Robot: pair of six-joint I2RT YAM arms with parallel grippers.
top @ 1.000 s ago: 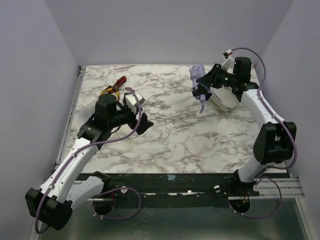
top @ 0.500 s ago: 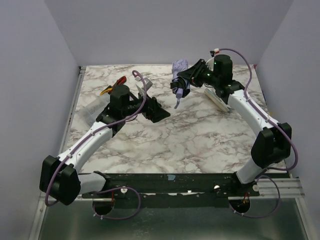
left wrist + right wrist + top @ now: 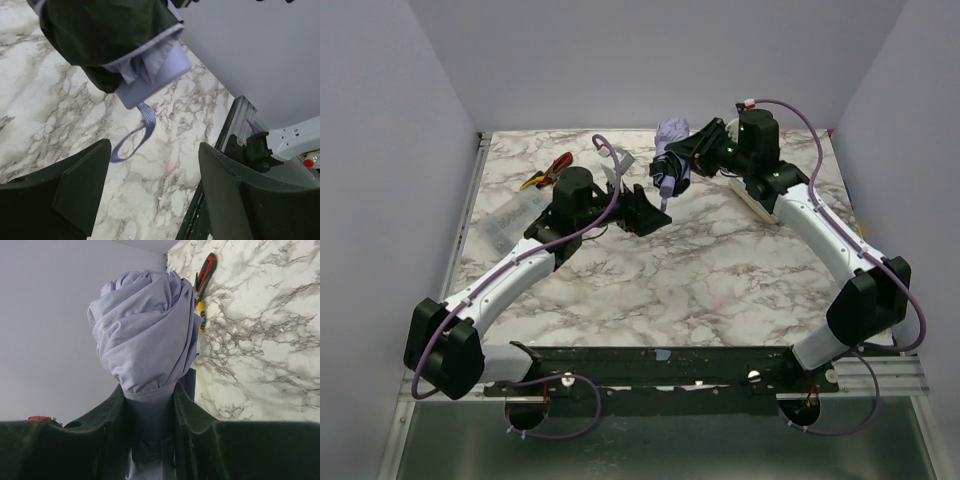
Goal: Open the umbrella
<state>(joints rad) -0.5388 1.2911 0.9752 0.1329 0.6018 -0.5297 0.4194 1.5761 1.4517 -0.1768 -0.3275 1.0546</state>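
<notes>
Gripping the folded pale lavender fabric umbrella (image 3: 670, 140) (image 3: 145, 335) (image 3: 125, 50) with my right gripper (image 3: 682, 160) (image 3: 150, 415), clamped on it, raised over the far centre of the white marble table (image 3: 720, 270). My left gripper (image 3: 642, 210) (image 3: 152, 155) hangs over the table's centre, jaws wide, empty, with the lavender strap loop (image 3: 135, 140) dangling before them.

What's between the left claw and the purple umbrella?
Only a strap loop hanging from the umbrella, just above the left gripper, whose fingers stand apart. The marble table lies behind. The left wrist view shows it best.
</notes>
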